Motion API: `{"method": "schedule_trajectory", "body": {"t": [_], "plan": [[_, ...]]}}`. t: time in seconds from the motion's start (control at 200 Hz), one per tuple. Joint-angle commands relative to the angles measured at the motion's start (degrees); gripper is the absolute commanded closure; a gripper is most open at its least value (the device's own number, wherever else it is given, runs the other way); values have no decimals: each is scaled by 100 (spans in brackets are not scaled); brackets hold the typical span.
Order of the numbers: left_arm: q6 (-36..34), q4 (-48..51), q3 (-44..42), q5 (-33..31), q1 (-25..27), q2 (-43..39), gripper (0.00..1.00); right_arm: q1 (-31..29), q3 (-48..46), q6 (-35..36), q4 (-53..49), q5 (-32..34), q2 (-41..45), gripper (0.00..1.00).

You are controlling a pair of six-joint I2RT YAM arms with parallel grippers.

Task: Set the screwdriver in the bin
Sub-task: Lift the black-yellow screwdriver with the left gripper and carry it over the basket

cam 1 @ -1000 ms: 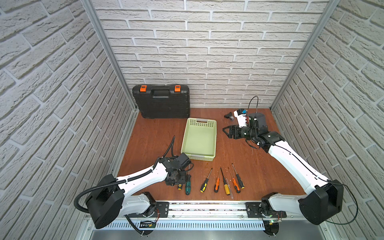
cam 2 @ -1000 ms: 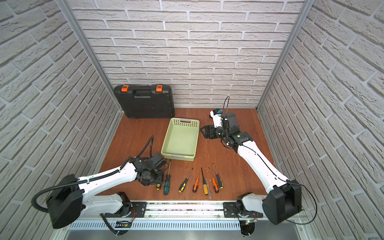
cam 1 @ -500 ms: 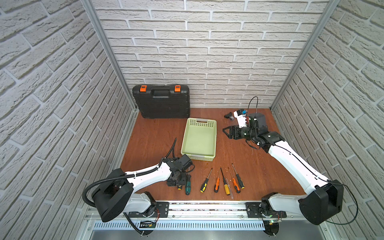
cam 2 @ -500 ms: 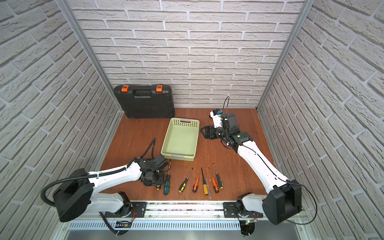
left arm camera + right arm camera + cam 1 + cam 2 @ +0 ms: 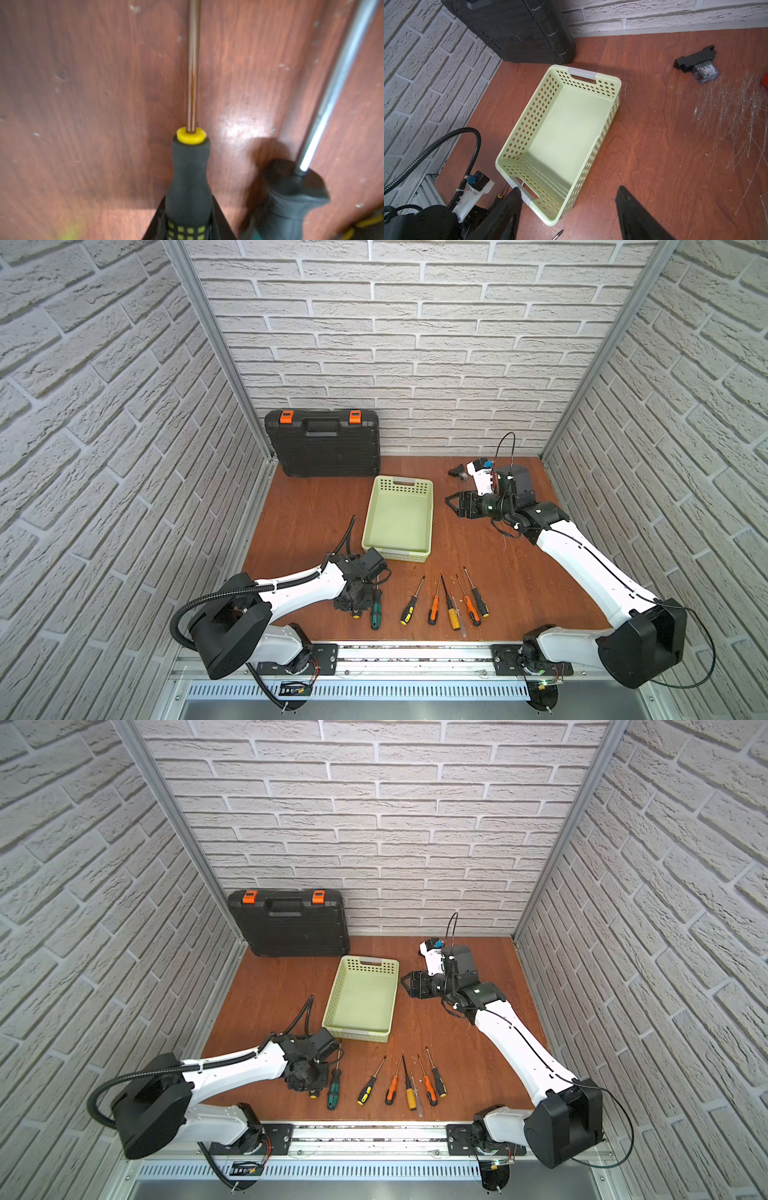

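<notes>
A screwdriver [image 5: 189, 182] with a black handle, yellow collar and yellow dots lies on the wooden table, shaft pointing away from me. My left gripper [image 5: 188, 209] is shut on its handle, a jaw pressed to each side. In both top views this gripper [image 5: 353, 605] [image 5: 309, 1085] is low at the table's front left, with the handle's yellow end [image 5: 356, 615] peeking out below it. The pale green bin [image 5: 399, 518] [image 5: 361, 998] [image 5: 571, 128] stands just behind it and holds nothing. My right gripper [image 5: 451, 506] [image 5: 568, 188] hovers open beside the bin's right side.
A green-handled screwdriver [image 5: 376, 612] [image 5: 291, 197] lies right beside the held one. Several more screwdrivers [image 5: 449, 601] lie in a row along the front. The black toolcase [image 5: 324, 443] leans on the back wall. A small black and clear part [image 5: 695, 62] sits at the back right.
The left gripper's jaws have closed onto the black and yellow screwdriver's handle. The right arm has stayed where it was.
</notes>
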State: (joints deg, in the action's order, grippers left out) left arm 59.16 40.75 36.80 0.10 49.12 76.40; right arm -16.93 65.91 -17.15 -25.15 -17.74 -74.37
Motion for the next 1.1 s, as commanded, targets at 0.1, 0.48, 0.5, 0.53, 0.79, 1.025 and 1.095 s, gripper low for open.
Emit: {"method": "schedule_trajectory", "body": {"t": [0.1,0.48,0.5,0.53,0.79,1.025,1.095], "plan": [[748,1031,121,-247,47,-655,100,-56,91,51,-154,4,180,27],[101,1971,1104,-1402,-1446,-1158,100,-66,244,90,-246,68,638,28],[-46,1964,1224,-1372,-1557,-1117,100,-60,226,120,-273,77,674,28],[-294,1939,1458,-1326,-1715,-1046,100,-65,204,156,-341,107,724,28],[-1473,1535,3781,-782,-2046,340,100,-56,-539,146,-375,360,1335,28],[-1860,1367,5117,-176,-1592,1804,100,-55,-630,190,-538,424,1385,28],[-1955,1213,5272,30,-1531,2151,100,-56,-574,236,-724,388,1314,28]]}}
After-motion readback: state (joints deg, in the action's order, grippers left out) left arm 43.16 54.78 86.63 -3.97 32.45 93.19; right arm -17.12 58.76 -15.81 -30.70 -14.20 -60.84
